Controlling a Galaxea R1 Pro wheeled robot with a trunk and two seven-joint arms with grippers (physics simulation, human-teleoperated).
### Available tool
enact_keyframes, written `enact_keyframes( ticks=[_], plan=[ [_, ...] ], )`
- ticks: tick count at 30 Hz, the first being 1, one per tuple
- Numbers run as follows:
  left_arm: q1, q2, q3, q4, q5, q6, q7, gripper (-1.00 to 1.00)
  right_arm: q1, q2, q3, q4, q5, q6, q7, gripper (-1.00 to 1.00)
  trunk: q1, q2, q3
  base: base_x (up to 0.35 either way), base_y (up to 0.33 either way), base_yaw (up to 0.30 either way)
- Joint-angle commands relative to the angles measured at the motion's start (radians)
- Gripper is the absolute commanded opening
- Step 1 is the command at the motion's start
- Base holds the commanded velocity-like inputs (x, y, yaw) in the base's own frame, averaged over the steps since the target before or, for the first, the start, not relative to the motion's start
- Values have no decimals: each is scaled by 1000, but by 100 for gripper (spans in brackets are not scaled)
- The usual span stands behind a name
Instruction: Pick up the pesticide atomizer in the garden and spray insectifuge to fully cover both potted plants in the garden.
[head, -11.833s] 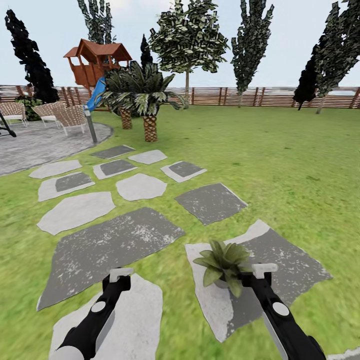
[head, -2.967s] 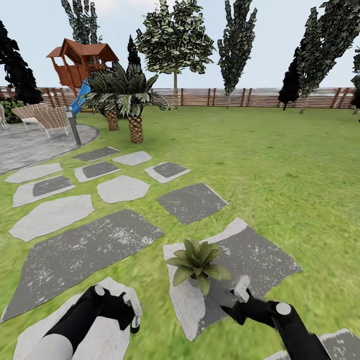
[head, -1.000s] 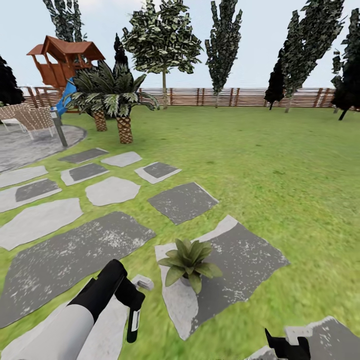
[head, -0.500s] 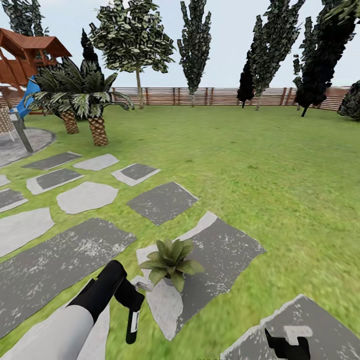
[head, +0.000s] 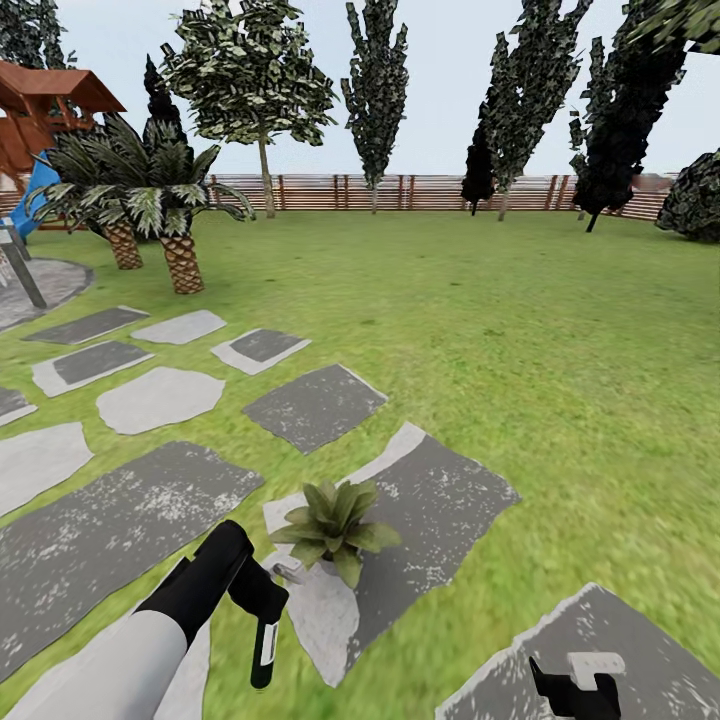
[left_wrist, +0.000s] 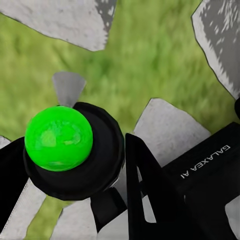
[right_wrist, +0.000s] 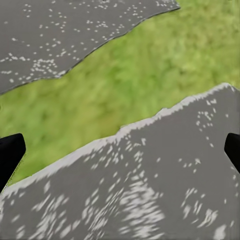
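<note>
Potted plant (head: 330, 520) near-centre on grey stepping stone (head: 450, 495). Left gripper (head: 262, 655) just left of it, holding atomizer. Right gripper (head: 578, 678) spread wide, empty, above near-right stone (head: 640, 635). Spray plant next; steer clear of pot.

Beside the potted plant (head: 333, 520) with its smooth, waxy-looking leaves, the stepping stones (head: 440, 500) look rough and matt — grey, flecked white. Beyond it the lawn (head: 520, 330) is soft, blurred grass; the fence (head: 420, 192) is slatted brown wood. A glossy green ball (left_wrist: 59, 138) sits in matt black plastic.
</note>
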Motion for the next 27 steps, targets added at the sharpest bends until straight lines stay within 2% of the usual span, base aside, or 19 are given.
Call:
enact_keyframes(
  ticks=[1, 6, 16, 17, 23, 27],
  plan=[
    [0, 0, -3, -1, -10, 1, -10, -100, -1, 0, -9, 1, 4, -4, 8, 100, 0, 0, -1, 257, 121, -1],
    [0, -1, -3, -1, -10, 1, -10, -100, -1, 1, -9, 1, 4, -4, 8, 100, 0, 0, -1, 286, 143, 0],
    [7, 1, -1, 5, -9, -3, -8, -100, -1, 0, -9, 1, 4, -4, 8, 100, 0, 0, -1, 2, 1, 0],
    [-6, 19, 0, 12, -97, 1, -15, -100, -1, 3, -7, 23, 6, -5, 9, 100, 0, 0, -1, 0, 0, 0],
    [-23, 22, -13, 12, -109, 1, -89, -100, -1, 3, -7, 50, 8, -5, 9, 100, 0, 0, -1, 0, 0, 0],
    [-23, 24, -45, 12, -160, 3, -146, -100, -1, 1, -7, 50, 8, -5, 9, 100, 0, 0, -1, 0, 0, 0]
  ],
)
